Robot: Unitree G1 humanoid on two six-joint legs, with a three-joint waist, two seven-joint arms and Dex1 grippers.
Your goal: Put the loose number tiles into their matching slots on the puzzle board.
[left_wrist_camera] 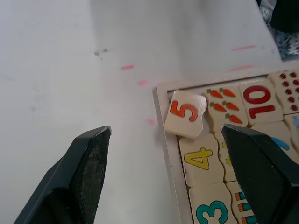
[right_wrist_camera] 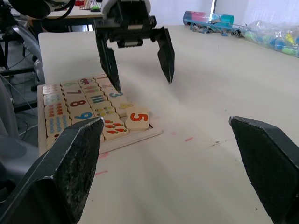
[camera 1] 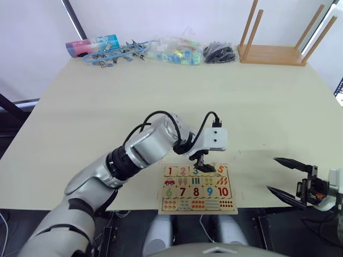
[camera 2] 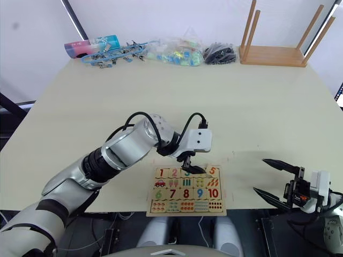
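Puzzle board (camera 1: 236, 206): you have one on the table.
Digit tiles on the board: you can count ten, 1 to 10, in two rows of five.
Tile 5 (left_wrist_camera: 185, 113): one, sitting tilted at its corner slot, not flat.
Tiles 4 (left_wrist_camera: 202, 159) and 3 (left_wrist_camera: 212, 211): one each, lying in the row beside it.
Picture tile rows: two, five tiles each.
Grippers: two, the left gripper (right_wrist_camera: 138, 58) and the right gripper (camera 2: 275, 180), both with fingers spread.
Upturned wooden stool (camera 1: 278, 37): one at the far edge.
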